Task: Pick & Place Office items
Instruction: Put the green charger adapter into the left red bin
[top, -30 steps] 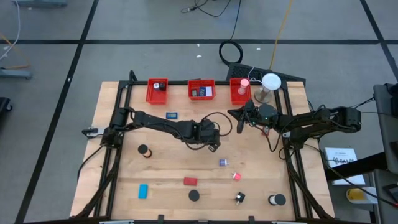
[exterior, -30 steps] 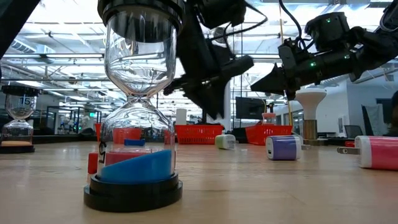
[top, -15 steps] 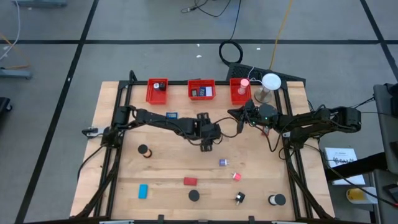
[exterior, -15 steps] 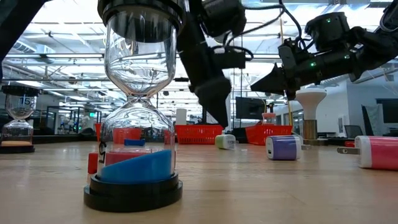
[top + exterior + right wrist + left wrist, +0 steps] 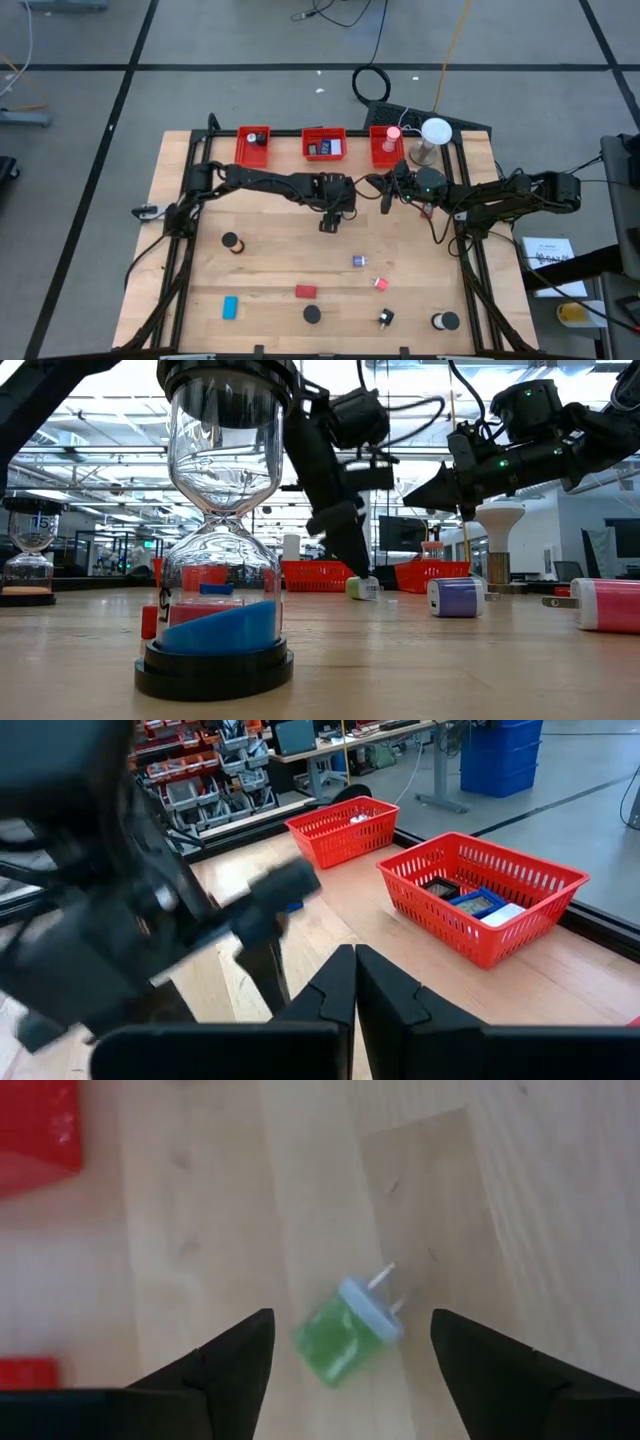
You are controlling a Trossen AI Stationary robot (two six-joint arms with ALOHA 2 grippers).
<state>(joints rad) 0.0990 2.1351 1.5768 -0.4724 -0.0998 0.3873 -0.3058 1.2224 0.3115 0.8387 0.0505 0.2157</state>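
Note:
A green plug adapter [image 5: 342, 1338] with a pale blue face and two prongs lies on its side on the wooden table [image 5: 270, 265]; in the low view the adapter [image 5: 362, 587] shows far back. My left gripper [image 5: 350, 1318] hangs open just above it, slanting down, one finger on each side and apart from it; from above the gripper [image 5: 328, 224] covers it. My right gripper [image 5: 355, 982] is shut and level near the table's far right [image 5: 384, 203]. Other office items are a purple plug [image 5: 358, 261], a pink plug [image 5: 381, 284], a red block [image 5: 305, 291], a blue block [image 5: 230, 307] and a black-capped hourglass [image 5: 312, 314].
Three red bins [image 5: 253, 146] [image 5: 324, 144] [image 5: 385, 146] line the far edge, beside a white round lamp [image 5: 435, 133]. Other hourglasses stand at the left [image 5: 232, 242] and near right [image 5: 445, 321]; the one with blue sand [image 5: 222, 540] fills the low view. A black clip [image 5: 386, 318] lies near the front.
My left arm has swung toward the table's far edge, and its gripper has rolled about its own axis and sunk until its fingers hang over the green plug adapter. My right arm has kept still.

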